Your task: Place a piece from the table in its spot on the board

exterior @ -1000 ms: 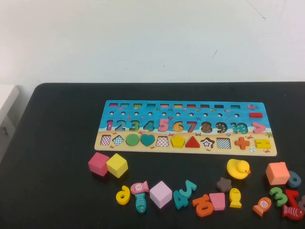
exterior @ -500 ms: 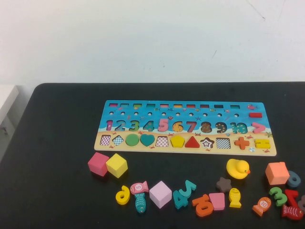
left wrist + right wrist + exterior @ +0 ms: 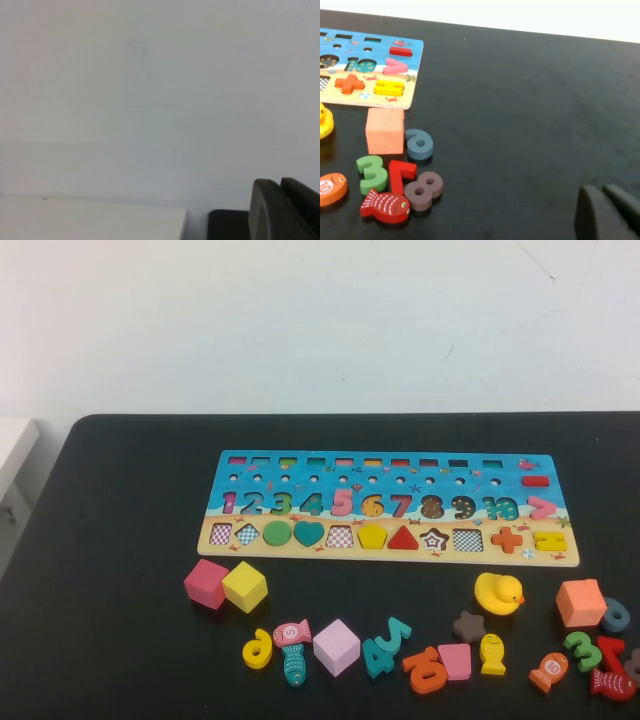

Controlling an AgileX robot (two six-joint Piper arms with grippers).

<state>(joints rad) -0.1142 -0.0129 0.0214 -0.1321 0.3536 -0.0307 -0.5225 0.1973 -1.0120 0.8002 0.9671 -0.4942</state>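
Black table (image 3: 120, 540) under a pale wall, with the board (image 3: 390, 508) lying flat toward its far side.
We see, from the left along the near edge, a pink cube (image 3: 206, 583) touching a yellow cube (image 3: 245, 586); then loose numbers and fish; then a yellow duck (image 3: 498, 593); then an orange cube (image 3: 581, 602) at the far right; on the board, the yellow pentagon piece (image 3: 373, 536) sits in its place in the shape row, between a checkered square recess (image 3: 340, 536) and a red triangle (image 3: 403, 538); our left gripper (image 3: 287, 210) is off the table facing the wall, its jaws pressed together on nothing; our right gripper (image 3: 607, 212) hovers over bare table right of the pieces, jaws together, holding nothing.
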